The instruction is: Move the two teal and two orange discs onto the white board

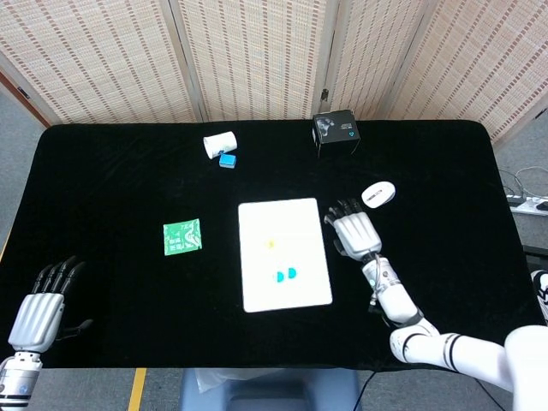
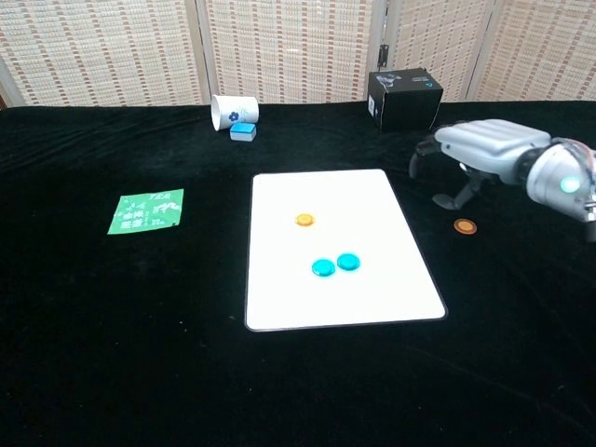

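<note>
The white board lies mid-table. On it rest one orange disc and two teal discs side by side, seen in the head view as a teal pair. The second orange disc lies on the black cloth right of the board. My right hand hovers just above and behind it, fingers apart and curved down, holding nothing; it hides that disc in the head view. My left hand hovers empty at the near left corner.
A white cup on its side and a small blue block lie at the back. A black box stands back right. A white mouse sits beyond the right hand. A green packet lies left of the board.
</note>
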